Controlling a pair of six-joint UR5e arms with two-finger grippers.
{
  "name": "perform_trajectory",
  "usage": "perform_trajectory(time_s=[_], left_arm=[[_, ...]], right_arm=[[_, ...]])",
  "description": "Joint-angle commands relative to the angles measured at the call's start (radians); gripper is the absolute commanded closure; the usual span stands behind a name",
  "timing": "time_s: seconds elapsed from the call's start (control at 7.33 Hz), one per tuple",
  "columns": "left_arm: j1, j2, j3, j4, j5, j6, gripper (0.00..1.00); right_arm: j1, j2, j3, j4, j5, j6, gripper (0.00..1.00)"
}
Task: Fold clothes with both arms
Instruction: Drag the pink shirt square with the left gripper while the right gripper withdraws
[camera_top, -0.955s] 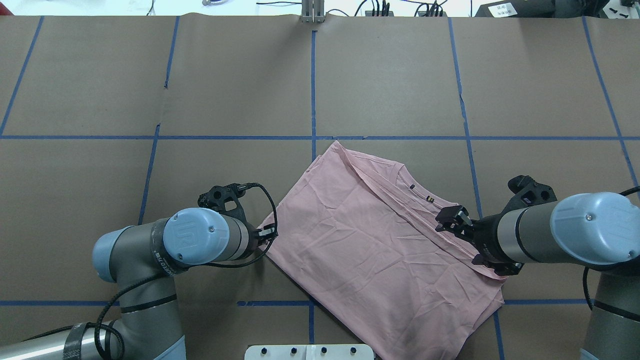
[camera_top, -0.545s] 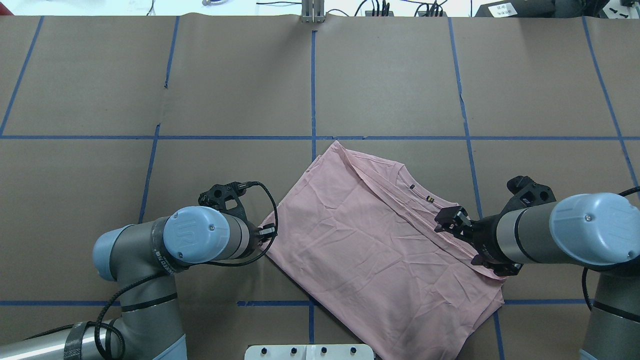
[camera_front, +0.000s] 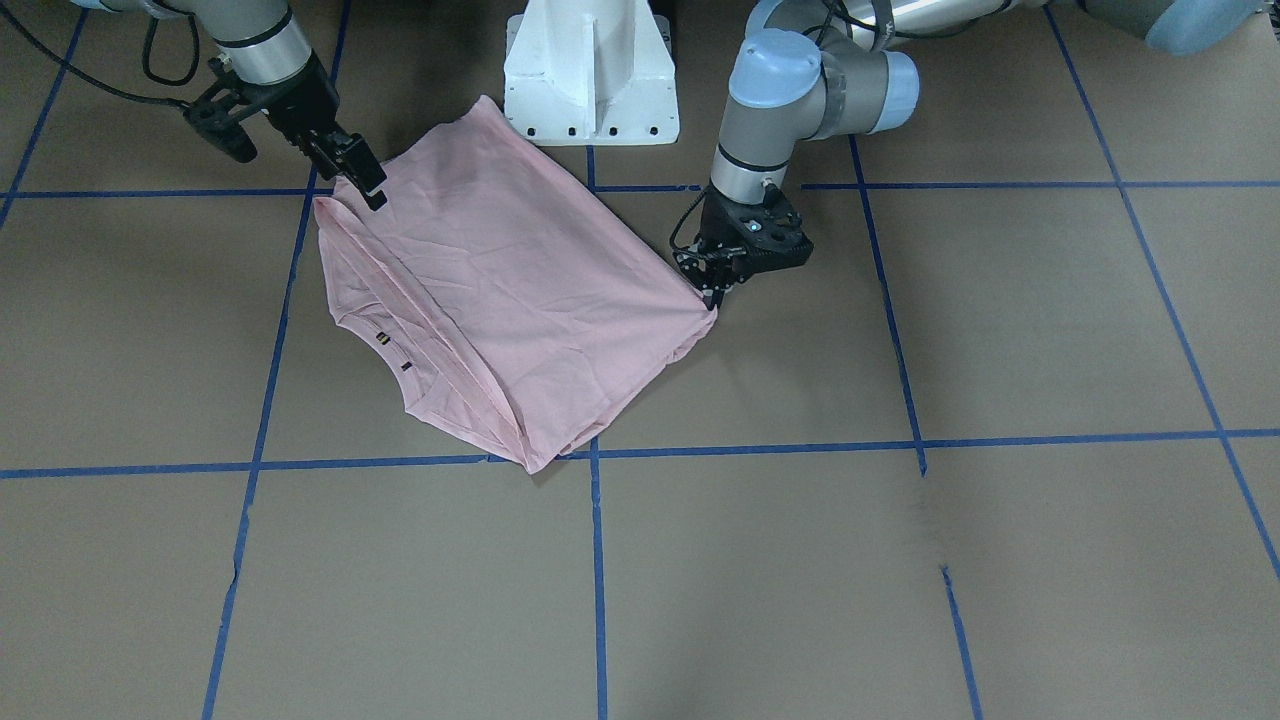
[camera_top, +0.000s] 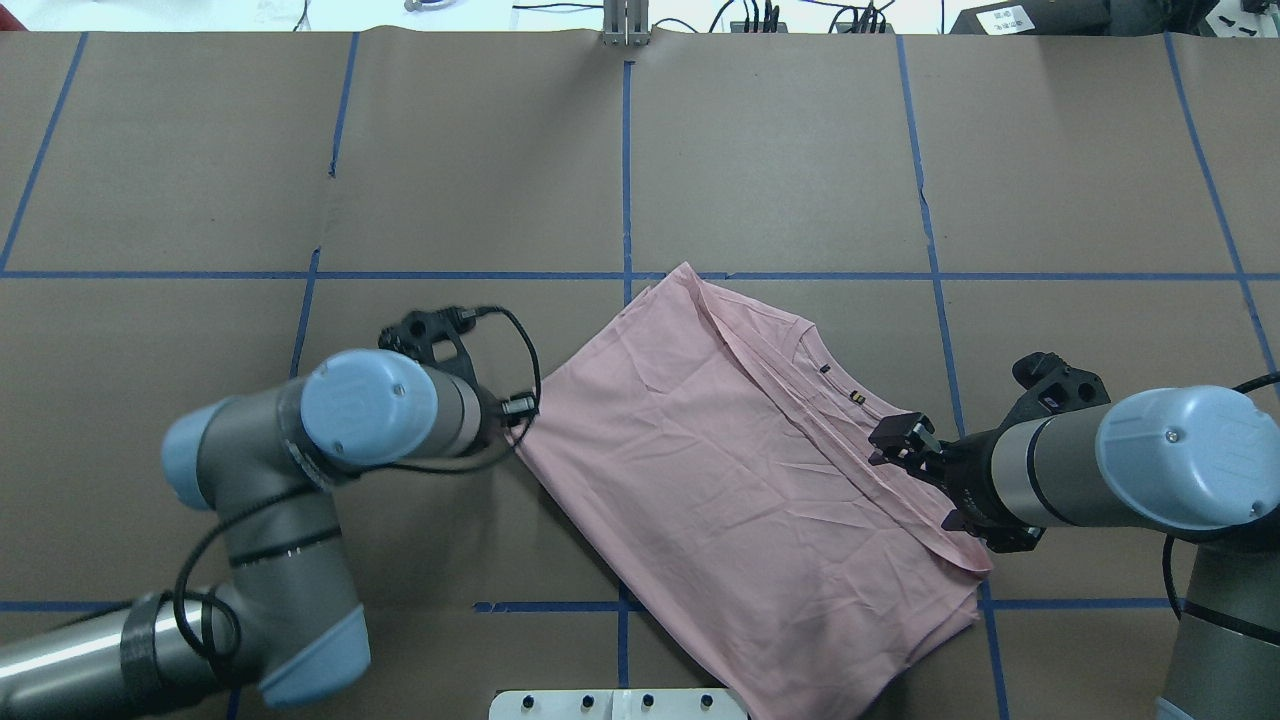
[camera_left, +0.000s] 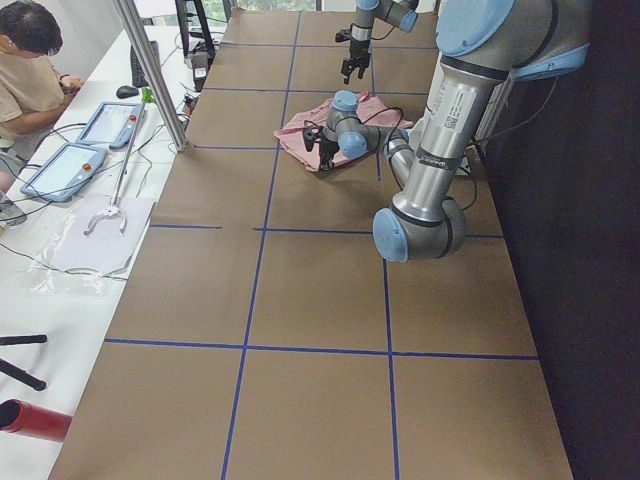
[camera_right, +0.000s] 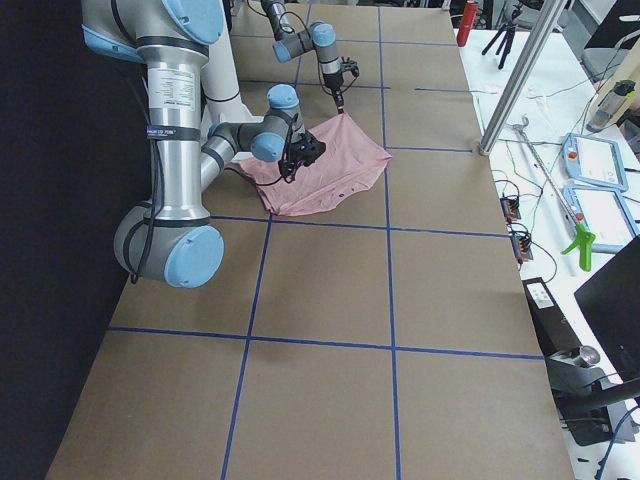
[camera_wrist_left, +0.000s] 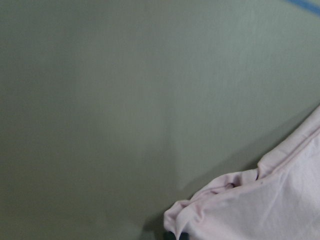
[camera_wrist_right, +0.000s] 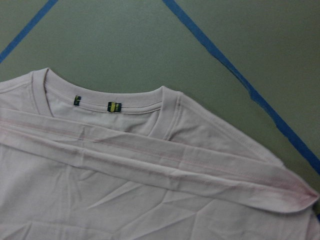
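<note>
T-shirt question: where's the pink thing sitting next to each hand, and what's each hand doing? (dan)

Left hand is right at the shirt's left corner. Its wrist cam shows that corner bunched up against the hand, so it looks clamped onto the cloth. Right hand is over the opposite long edge, just on the robot's side of the collar. Its fingers look apart with nothing between them, and its wrist cam shows the cloth lying flat. (ria)

Cool. What about the surroundings? And which way does the shirt run? (dan)

Worktop is covered in brown paper with a grid of blue tape lines. The shirt's near end sits just beside the white pedestal. Off to the operators' side there's a white bench with tablets and cables, plus a slanted metal post. A person in a beige top is sitting at it.

Direction-wise, the shirt is folded into a long rectangle, flat and diagonal to the grid. From overhead, the long axis goes from the far middle of the worktop toward the robot's right. The collar is on the long edge facing the right arm, about midway along, with two small tags inside it. A folded strip runs along that same edge. (ria)
</note>
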Motion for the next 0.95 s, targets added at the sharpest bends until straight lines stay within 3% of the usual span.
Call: perform_trajectory(time_s=[0.0, 0.41, 0.55, 0.68, 0.82], left_arm=[[-0.165, -0.137, 0.157, -0.023, -0.002, 0.111, 1.00], [-0.278, -0.343, 0.698, -0.421, 0.002, 0.139, 1.00], [-0.291, -0.340, 0.700, -0.427, -0.001, 0.172, 0.45], [-0.288, -0.304, 0.647, -0.428, -0.005, 0.168, 0.30], [-0.285, -0.220, 0.500, -0.418, -0.018, 0.167, 0.30]], right_arm=[[0.014, -0.001, -0.001, 0.000, -0.002, 0.000, 0.00], [0.024, 0.016, -0.002, 0.000, -0.002, 0.000, 0.00], [0.021, 0.043, -0.010, 0.000, -0.002, 0.003, 0.00], [0.015, 0.118, -0.063, 0.000, -0.003, 0.009, 0.00], [-0.020, 0.204, -0.139, 0.000, -0.024, 0.014, 0.00]])
